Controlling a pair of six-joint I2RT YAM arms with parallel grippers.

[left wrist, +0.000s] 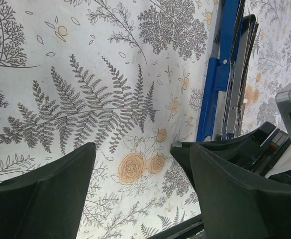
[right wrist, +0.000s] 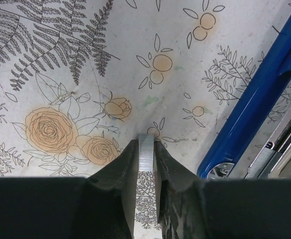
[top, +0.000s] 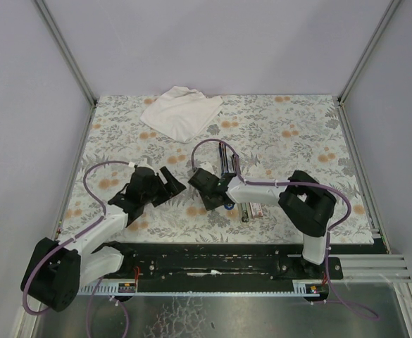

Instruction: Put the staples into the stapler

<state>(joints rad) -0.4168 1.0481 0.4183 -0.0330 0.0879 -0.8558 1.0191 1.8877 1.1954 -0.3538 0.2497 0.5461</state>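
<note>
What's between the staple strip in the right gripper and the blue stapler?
Only bare floral cloth lies between staple strip and blue stapler; the right wrist view shows it.

- Top view looks down from high behind the robot onto the whole floral table (top: 297, 134).
- Both wrist views face the tabletop close up, the right one nearer.
- Both share the blue stapler (left wrist: 217, 84), at their right edge.
</note>
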